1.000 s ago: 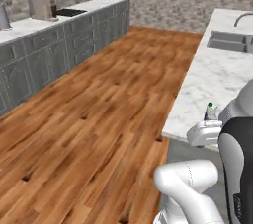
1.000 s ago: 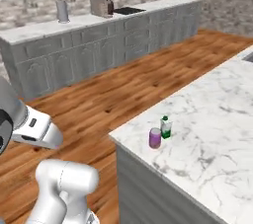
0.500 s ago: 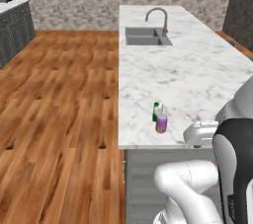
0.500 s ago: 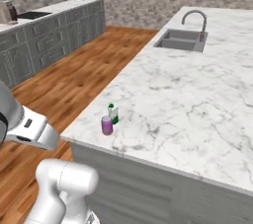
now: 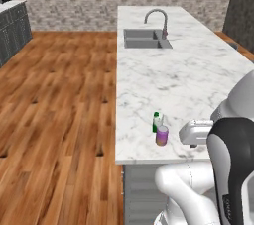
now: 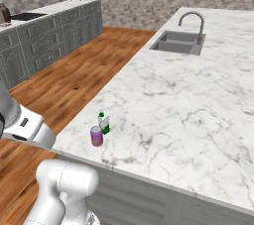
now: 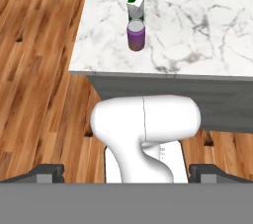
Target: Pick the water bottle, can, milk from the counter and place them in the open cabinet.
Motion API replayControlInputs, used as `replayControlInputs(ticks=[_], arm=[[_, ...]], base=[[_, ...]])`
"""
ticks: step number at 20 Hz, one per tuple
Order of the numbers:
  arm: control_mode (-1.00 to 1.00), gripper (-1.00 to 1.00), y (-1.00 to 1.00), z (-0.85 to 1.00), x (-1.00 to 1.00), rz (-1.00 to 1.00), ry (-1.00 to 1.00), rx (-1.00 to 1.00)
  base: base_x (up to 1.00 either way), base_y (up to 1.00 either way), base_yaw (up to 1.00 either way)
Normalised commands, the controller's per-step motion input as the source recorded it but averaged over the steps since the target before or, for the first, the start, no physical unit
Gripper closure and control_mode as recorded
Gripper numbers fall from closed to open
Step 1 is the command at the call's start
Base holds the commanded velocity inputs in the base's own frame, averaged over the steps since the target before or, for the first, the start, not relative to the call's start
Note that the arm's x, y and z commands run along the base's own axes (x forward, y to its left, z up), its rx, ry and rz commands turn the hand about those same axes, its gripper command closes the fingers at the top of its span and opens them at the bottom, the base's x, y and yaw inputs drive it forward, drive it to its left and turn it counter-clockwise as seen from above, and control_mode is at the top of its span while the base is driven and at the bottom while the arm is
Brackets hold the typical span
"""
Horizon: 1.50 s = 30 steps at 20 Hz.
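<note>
- Your base has swung round since a second ago: both base views have turned, so the bench (image 5: 198, 75) now runs nearly straight away from you, and a second ago it only showed at the edge. The things on it have not shifted; the camera has.
- The can (image 5: 161, 135) stands near the bench's near edge, close to its left corner. In the hand view you see it (image 7: 136, 35) upright, silvery top showing.
- The milk (image 5: 157, 121) stands just behind the can, on the far side from you, so close you cannot tell whether they touch. In the right base view the milk (image 6: 104, 122) sits just right of and beyond the can (image 6: 96, 136); in the hand view it (image 7: 135, 7) is straight above the can.
- A sink (image 5: 146, 38) with a curved tap (image 5: 158, 20) is set in the far part of the bench, well apart from the two items.
- Your jaws stand wide apart, holding nothing; the dark finger tips (image 7: 47, 172) show at the bottom corners of the hand view, over the wooden floor (image 7: 34, 70), short of the bench.
- A grey cabinet run (image 6: 44, 35) lines the wall across the floor.
</note>
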Motion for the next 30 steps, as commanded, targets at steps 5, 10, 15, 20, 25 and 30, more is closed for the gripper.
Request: replayControlInputs(ticks=[5, 10, 15, 20, 25, 30], arm=[[1.0, -1.0, 0.0, 0.0, 0.0, 0.0, 0.0, 0.0], [1.0, -1.0, 0.0, 0.0, 0.0, 0.0, 0.0, 0.0], [1.0, -1.0, 0.0, 0.0, 0.0, 0.0, 0.0, 0.0], [1.0, -1.0, 0.0, 0.0, 0.0, 0.0, 0.0, 0.0], [1.0, -1.0, 0.0, 0.0, 0.0, 0.0, 0.0, 0.0], [-1.0, -1.0, -0.11, 0.0, 0.14, 0.03, 0.0, 0.0]], base=[[0.0, -0.04, 0.0], [0.0, 0.0, 0.0], [0.0, 0.0, 0.0], [0.01, -0.02, 0.0], [0.0, 0.0, 0.0], [0.0, 0.0, 0.0]])
